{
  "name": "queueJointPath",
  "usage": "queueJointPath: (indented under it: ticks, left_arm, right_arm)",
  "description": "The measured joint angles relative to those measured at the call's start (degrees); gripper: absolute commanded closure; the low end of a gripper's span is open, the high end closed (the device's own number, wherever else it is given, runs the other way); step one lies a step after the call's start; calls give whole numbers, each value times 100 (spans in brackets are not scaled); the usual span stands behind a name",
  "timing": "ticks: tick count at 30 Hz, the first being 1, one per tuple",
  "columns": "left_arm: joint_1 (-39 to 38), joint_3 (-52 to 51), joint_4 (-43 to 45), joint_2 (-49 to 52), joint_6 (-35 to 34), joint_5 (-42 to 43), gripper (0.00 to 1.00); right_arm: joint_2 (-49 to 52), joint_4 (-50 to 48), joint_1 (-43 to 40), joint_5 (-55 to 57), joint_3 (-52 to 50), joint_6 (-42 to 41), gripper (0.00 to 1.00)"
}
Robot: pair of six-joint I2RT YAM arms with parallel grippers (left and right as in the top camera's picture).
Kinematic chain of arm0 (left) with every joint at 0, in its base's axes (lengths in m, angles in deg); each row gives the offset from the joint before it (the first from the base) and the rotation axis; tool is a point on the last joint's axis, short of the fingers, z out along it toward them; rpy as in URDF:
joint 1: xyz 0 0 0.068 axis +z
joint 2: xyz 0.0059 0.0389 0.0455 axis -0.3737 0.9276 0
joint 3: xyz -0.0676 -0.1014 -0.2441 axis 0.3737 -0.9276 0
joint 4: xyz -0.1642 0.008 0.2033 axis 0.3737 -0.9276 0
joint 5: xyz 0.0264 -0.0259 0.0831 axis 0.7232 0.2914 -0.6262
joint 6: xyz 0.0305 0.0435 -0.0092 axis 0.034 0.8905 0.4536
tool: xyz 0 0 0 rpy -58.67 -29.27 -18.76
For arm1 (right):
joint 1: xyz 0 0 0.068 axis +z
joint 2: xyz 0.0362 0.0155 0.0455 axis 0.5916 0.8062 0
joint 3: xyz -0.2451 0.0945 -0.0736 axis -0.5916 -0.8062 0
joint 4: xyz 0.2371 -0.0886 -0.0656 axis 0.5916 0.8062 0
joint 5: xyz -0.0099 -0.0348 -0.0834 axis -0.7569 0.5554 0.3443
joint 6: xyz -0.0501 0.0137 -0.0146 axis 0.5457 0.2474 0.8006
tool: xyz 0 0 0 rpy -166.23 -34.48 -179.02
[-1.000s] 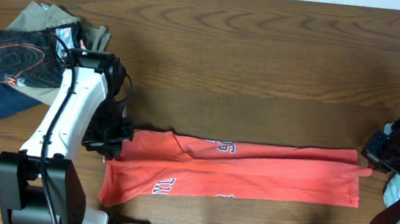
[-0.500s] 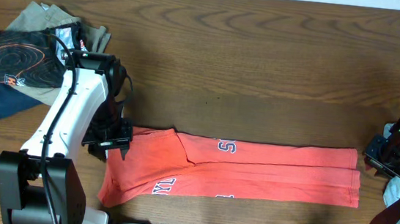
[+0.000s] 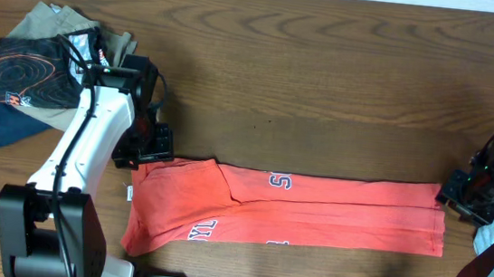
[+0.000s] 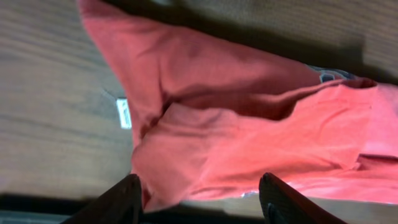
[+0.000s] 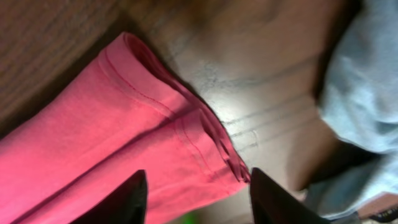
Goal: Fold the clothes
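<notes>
My left gripper point(image 4: 202, 202) and right gripper point(image 5: 196, 199) hang released, empty, at opposite ends of the coral T-shirt point(image 3: 312, 213), a strip along the tabletop's point(image 3: 324, 91) near edge.

wooden table, three lots of cloth

a dark brown wood-grain table point(image 3: 324, 91) carries everything. a coral-red t-shirt point(image 3: 312, 219) lies flat along its near edge, folded into a long band running left to right, white lettering showing, and a small white tag point(image 4: 124, 113) lies on the wood at its left end. a heap of clothes point(image 3: 36, 68), dark blue and khaki, sits at the far left corner, well apart. a light-blue garment point(image 5: 367, 81) lies at the right edge, near the band's right end.
</notes>
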Motion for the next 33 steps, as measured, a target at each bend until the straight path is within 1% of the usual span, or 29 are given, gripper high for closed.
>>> queueJointPath:
  ticks: [6, 9, 12, 16, 18, 20, 24, 26, 30, 33]
  left_arm:
    - [0, -525, 431, 321, -9, 61, 36]
    - [0, -802, 715, 455, -22, 87, 36]
    - [0, -1058, 1108, 520, -24, 105, 36]
    - [0, -1410, 1858, 531, -24, 107, 37]
    - [0, -1513, 2138, 514, -46, 105, 36]
    - [0, -1572, 2511, 417, -114, 101, 36]
    - [0, -1565, 4022, 380, -170, 103, 37]
    - [0, -1563, 4538, 444, -247, 105, 37]
    - [0, -1545, 4962, 509, -369, 103, 37]
    - [0, -1443, 4841, 522, -420, 105, 37]
  right_arm:
    - [0, -599, 0, -313, -490, 11, 47]
    - [0, -905, 0, -428, -804, 15, 53]
    - [0, -1316, 0, -470, -1176, -9, 62]
    - [-197, -1888, -7, -345, -1486, -170, 82]
    - [-295, -2280, -28, -282, -1628, -262, 86]
    - [-341, -2721, -44, -409, -1727, -341, 87]
    - [-280, -3834, -42, -1058, -1858, -435, 87]
    - [-208, -4232, -42, -1360, -1893, -535, 88]
    - [-122, -4793, -42, -1733, -1974, -789, 90]
    - [-111, -4959, -42, -1899, -1982, -920, 84]
